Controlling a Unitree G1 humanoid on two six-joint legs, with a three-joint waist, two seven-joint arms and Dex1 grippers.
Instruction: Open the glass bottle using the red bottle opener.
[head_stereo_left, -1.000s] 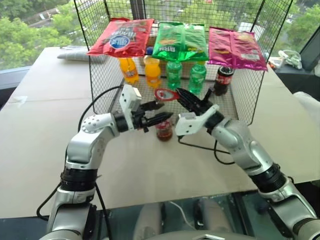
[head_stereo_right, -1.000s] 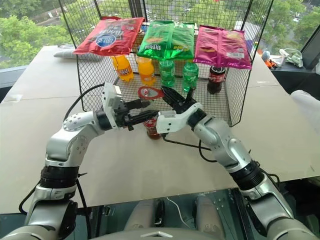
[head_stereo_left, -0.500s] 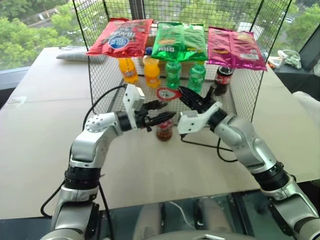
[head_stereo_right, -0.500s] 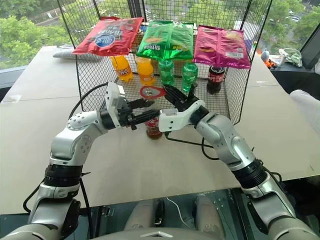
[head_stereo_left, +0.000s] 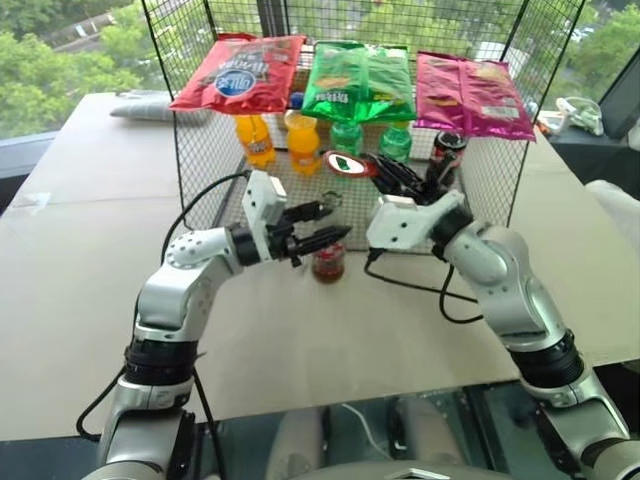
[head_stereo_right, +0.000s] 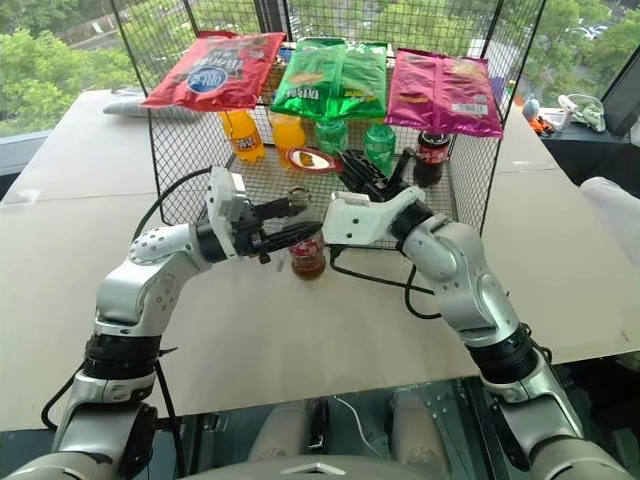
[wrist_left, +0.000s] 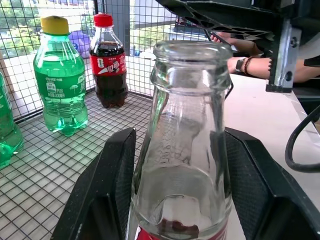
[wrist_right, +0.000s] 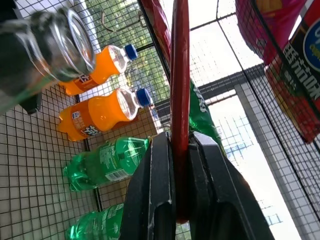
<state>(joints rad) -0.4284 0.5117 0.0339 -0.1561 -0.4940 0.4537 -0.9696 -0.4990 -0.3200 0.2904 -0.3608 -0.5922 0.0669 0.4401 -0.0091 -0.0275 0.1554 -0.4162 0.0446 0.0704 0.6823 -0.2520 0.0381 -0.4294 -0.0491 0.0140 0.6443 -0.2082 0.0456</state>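
Observation:
The glass bottle (head_stereo_left: 328, 262) stands upright on the table, with a red label band and dark drink low inside. My left gripper (head_stereo_left: 331, 223) is shut on its neck from the left. In the left wrist view the black fingers (wrist_left: 107, 190) press both sides of the glass bottle (wrist_left: 187, 150), and its rim carries no cap. My right gripper (head_stereo_left: 386, 174) is shut on the handle of the red bottle opener (head_stereo_left: 349, 163). It holds the opener above and behind the bottle's mouth, apart from it. In the right wrist view the red bottle opener (wrist_right: 180, 95) is seen edge-on.
Right behind the bottle stands a wire mesh rack (head_stereo_left: 200, 170) holding orange bottles (head_stereo_left: 258, 140), green bottles (head_stereo_left: 348, 135) and a cola bottle (head_stereo_left: 447, 150). Chip bags (head_stereo_left: 240, 72) lie on top. A black cable (head_stereo_left: 420, 290) crosses the table. A person's arm (wrist_left: 240, 60) is behind.
My right gripper has lifted the red opener up and to the right, away from the bottle's mouth, and rolled. The left gripper and the bottle have stayed put.

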